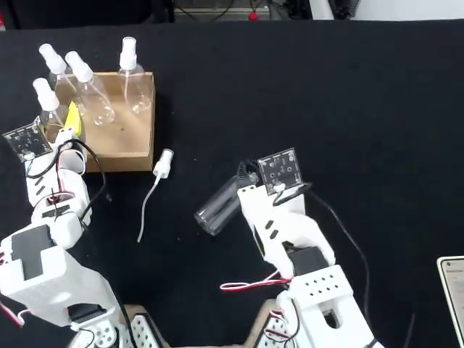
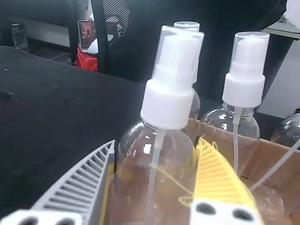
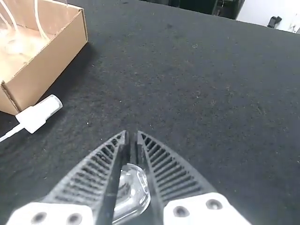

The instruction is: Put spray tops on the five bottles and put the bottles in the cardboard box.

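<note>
My left claw (image 2: 156, 146) lets go of capped bottle (image 2: 152, 174) in box (image 1: 123, 161); right claw (image 3: 131, 135) clamps bare bottle 5 (image 1: 216, 208) for capping.

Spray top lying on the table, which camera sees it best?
The high view: the spray top lies whole beside the box, head and long tube. The right wrist view shows its head close up, the tube cut off. The left wrist view looks at bottles instead.
</note>
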